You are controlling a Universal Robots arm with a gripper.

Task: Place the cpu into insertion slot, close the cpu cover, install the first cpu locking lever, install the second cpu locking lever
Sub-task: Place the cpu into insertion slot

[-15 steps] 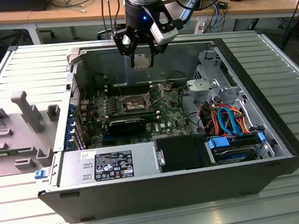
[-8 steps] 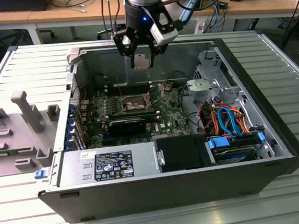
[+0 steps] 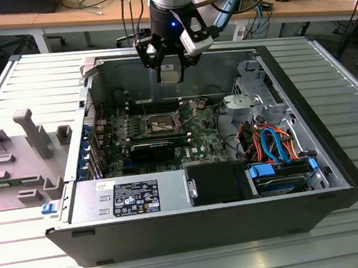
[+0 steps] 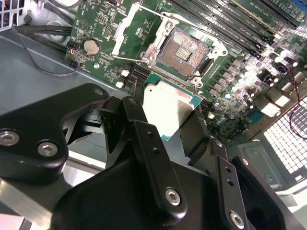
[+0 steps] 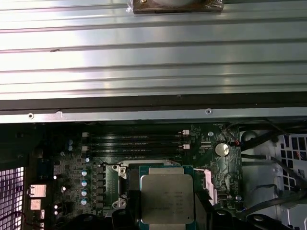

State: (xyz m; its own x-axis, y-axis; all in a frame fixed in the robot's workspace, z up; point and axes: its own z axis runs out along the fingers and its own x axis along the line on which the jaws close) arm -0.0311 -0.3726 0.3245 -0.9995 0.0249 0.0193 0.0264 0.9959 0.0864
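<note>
Gripper (image 3: pixel 169 71) is up over the far end of the open PC case (image 3: pixel 334 186), and its black fingers (image 4: pixel 144 134) are clamped on either side of the chip (image 3: pixel 170 78). The chip is in the air, flat, metal lid catching the light, and isn't touching the board. In the second wrist view it (image 4: pixel 165 103) sits just short of the socket (image 4: pixel 184 50), which is bare with the contact field showing. The cover (image 4: pixel 123 26) looks swung up and open on the left side of the socket in that view, with a thin wire lever running along the edge.

Stuff crowding the area: memory slots (image 4: pixel 225 21) run right alongside the socket, and a coin battery (image 4: pixel 91 46) sits off near the board's corner. In the exterior view a long black card (image 3: pixel 152 150) lies just on the near side of the socket (image 3: pixel 159 123). There's also a power supply (image 3: pixel 128 196) at the front, a mess of orange and blue cables (image 3: pixel 270 141) toward the exterior view's right, and a drive bay (image 3: pixel 283 176) below them. The case sits on a ribbed metal surface (image 3: pixel 329 58), next to a grey plastic fixture (image 3: pixel 23 144).
</note>
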